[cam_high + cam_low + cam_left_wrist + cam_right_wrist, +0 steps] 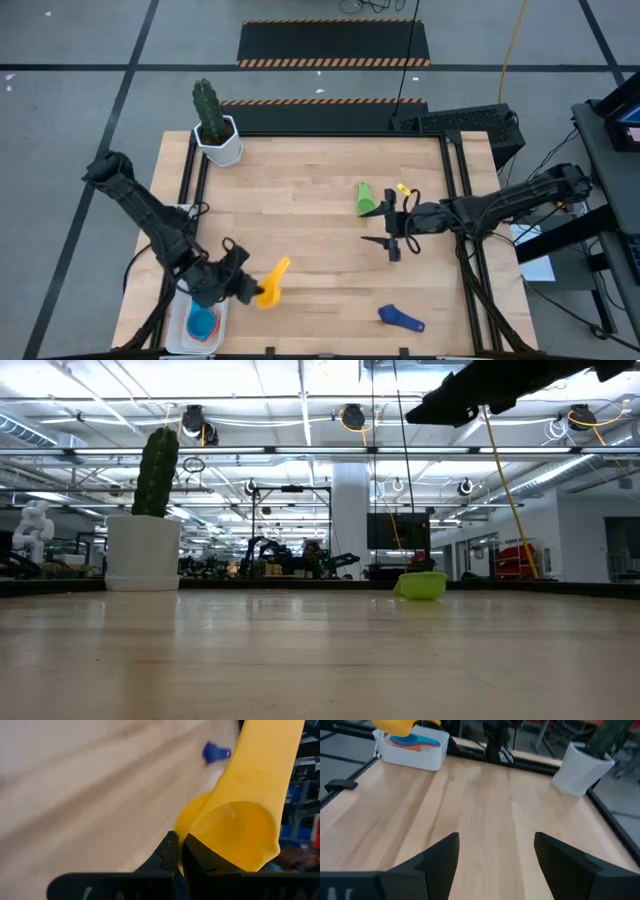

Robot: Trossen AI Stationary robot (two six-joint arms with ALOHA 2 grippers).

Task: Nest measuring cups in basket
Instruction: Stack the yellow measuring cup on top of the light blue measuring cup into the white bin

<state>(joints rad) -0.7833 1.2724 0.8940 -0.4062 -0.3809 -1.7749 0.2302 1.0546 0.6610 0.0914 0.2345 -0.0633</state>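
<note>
My left gripper [250, 287] is shut on a yellow measuring cup [272, 283] just right of the white basket [190, 338] at the table's near left corner. The basket [434, 756] holds a light blue cup [203, 322] nested over orange and red ones. A green cup [366, 198] rests on the table right of centre, also in the low view [420, 585]. The dark blue cup [400, 318] lies near the near edge. My right gripper [392, 240] hangs open above bare wood below the green cup. My left gripper pinches the yellow cup's bowl wall at the rim [184, 851], one finger [167, 852] outside and one finger [205, 857] inside the bowl. The handle [265, 750] points away from the fingers. In the right wrist view the cup [395, 725] hangs clear above the basket's height.
A white hexagonal pot with a cactus [218, 140] stands at the far left corner, seen too in the low view [143, 550]. Black frame rails [455, 200] run along both table sides. Open wood lies across the middle [300, 200].
</note>
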